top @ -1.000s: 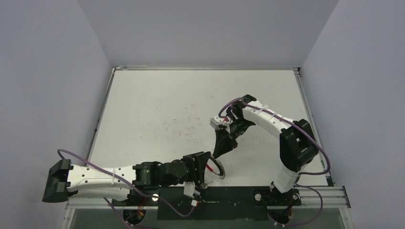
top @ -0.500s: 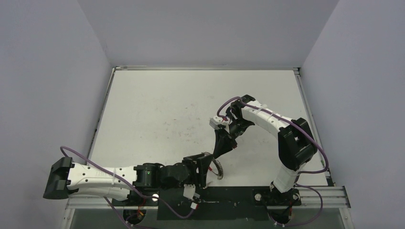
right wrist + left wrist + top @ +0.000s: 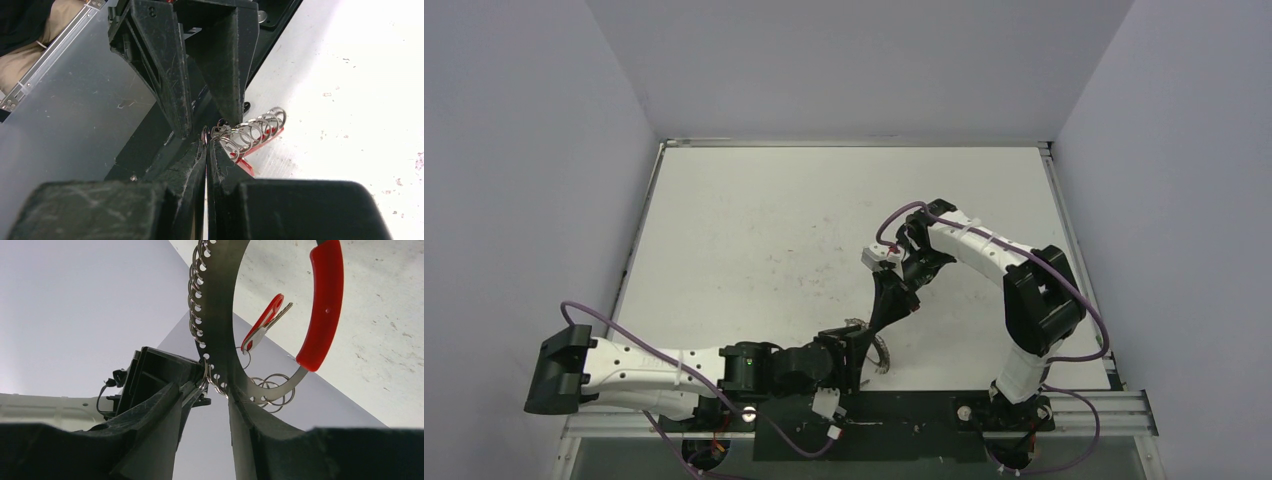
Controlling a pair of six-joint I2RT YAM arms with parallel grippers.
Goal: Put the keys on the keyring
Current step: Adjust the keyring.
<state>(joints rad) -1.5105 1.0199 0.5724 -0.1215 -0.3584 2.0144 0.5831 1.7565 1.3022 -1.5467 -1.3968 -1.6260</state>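
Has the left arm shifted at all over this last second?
Yes. The left arm slid right, its dark elbow end now farther from the left wall.

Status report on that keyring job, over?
Left gripper: jaws still closing on keyring. Right gripper: jaws shut, tips at its small rings; pinching one, cannot tell. Nothing in the way.

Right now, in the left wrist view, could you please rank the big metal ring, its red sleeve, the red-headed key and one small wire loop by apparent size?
1. flat perforated silver metal ring
2. curved red plastic sleeve
3. red-headed silver key
4. small silver wire loop
Apparent size only; no two look alike.
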